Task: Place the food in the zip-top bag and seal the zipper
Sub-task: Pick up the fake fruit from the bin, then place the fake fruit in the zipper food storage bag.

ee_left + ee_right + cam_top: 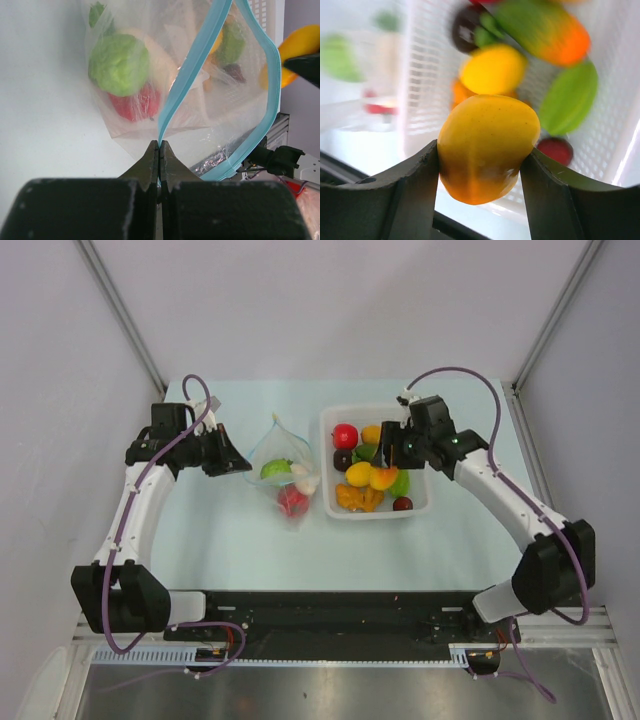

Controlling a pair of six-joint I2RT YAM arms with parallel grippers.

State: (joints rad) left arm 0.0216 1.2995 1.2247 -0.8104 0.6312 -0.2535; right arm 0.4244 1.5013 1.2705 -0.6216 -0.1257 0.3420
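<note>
Zipper (192, 75) is pinched at its near end by your left tool (159, 150), which is closed tight on the teal strip. The zip-top bag (283, 465) rests on the worktop (220, 540) at nine o'clock from the white basket (425, 502), with green, red and white food (120, 62) inside. Your right tool (480, 165) grips a yellow-orange fruit (487, 135) above the basket, where more pieces lie.

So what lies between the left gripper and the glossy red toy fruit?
Left wrist view: only film of the clear crinkly plastic bag, whose teal-blue zipper strip the left gripper pinches.
</note>
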